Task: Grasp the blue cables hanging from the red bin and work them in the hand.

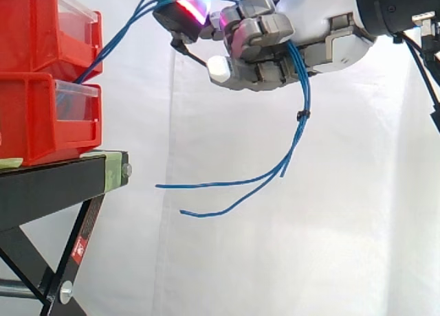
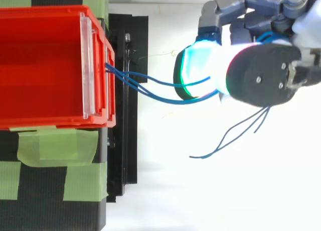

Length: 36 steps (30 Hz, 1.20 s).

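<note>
Hand: the hand (image 1: 323, 38) is hovering high up, out past the front edge of the black stand (image 1: 48, 182), with the arm coming in from the right.
Fingers: they are curling round the blue cables (image 1: 300, 134) and clamping them against the palm.
Fingertip pads: one pad (image 1: 189, 12) is glowing red to magenta in the side view and another (image 1: 220, 67) white; from above, a pad (image 2: 193, 73) is glowing cyan with a green rim.
Blue cables, bin side: they are leaving the front edge of the red bin (image 2: 45, 121) and running across open air to the hand (image 2: 251, 12), arching upwards on the way (image 2: 125, 78).
Blue cables, free side: below the palm they are hanging down past a small black tie (image 1: 302, 115), and the loose ends are sweeping back towards the stand without touching it.
Red bins: the upper bin (image 1: 27, 27) is sitting on the lower bin (image 1: 27, 117), both at the stand's front edge (from the side I cannot tell which of the two the cables are coming out of).
Green tape: strips (image 2: 55, 145) are lying across the top of the stand beside the bin.
Backdrop: a white curtain (image 1: 227, 261) is hanging behind everything.
</note>
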Available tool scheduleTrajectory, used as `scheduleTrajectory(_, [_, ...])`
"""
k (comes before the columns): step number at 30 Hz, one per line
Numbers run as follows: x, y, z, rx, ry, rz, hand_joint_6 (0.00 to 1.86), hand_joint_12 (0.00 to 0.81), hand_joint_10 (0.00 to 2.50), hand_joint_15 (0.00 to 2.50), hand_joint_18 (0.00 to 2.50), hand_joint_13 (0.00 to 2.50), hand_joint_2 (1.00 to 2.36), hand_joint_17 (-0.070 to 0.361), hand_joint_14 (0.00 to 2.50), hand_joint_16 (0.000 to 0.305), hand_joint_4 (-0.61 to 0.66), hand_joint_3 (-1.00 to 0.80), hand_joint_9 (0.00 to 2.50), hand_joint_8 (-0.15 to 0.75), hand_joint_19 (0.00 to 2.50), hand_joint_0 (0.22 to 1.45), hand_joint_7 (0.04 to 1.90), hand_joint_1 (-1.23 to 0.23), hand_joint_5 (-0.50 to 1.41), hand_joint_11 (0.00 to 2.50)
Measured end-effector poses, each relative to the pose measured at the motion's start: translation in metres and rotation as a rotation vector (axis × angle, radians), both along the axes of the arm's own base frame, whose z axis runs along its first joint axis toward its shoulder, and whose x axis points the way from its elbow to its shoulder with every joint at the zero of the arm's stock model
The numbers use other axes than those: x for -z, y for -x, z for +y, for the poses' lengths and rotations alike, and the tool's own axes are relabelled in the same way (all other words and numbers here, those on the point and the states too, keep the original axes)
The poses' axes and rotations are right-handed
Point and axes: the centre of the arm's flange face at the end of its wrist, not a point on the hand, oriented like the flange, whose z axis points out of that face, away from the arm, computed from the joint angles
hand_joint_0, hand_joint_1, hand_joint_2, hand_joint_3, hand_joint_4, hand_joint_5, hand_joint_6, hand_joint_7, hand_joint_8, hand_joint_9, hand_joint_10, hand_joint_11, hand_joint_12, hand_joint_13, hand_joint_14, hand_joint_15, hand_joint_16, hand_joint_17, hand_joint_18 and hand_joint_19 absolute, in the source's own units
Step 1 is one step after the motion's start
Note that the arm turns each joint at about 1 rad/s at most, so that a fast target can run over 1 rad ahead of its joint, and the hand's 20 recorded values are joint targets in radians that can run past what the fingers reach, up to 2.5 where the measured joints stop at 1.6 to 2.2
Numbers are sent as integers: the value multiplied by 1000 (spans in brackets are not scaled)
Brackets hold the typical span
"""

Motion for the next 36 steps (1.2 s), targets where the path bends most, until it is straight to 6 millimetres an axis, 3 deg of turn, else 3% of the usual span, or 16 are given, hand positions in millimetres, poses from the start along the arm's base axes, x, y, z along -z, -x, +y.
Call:
scheduleTrajectory(3, [0,0,0,-1,9,5,1006,543,2500,1820,988,777,1007,141,2500,63,279,-773,415,488,406,654,1102,-752,-47,2500])
scheduleTrajectory(8, [0,0,0,-2,20,11,1013,537,2500,1812,965,750,1007,144,2500,64,279,-806,391,481,391,647,1095,-764,-82,2500])
scheduleTrajectory(17, [0,0,0,-2,24,13,1086,519,2500,1815,923,717,1015,122,2500,54,222,-464,382,470,551,763,1093,-788,-85,2500])
scheduleTrajectory(22, [0,0,0,-2,24,13,1320,523,2500,1714,1094,850,1006,145,2500,64,289,81,485,481,316,899,1006,-759,-48,2500])
scheduleTrajectory(24, [0,0,0,-2,24,13,1357,522,2500,1738,1133,881,1003,142,2500,63,278,202,514,480,329,937,998,-724,-36,2500])
scheduleTrajectory(31, [0,0,0,-2,23,11,1451,513,2500,1703,1087,890,1261,130,2500,58,281,222,545,468,291,949,1005,-658,-23,2500])
scheduleTrajectory(36, [0,0,0,-2,22,10,1475,515,2500,1714,1090,904,1317,128,2500,57,293,221,571,467,280,951,1012,-643,-17,2500])
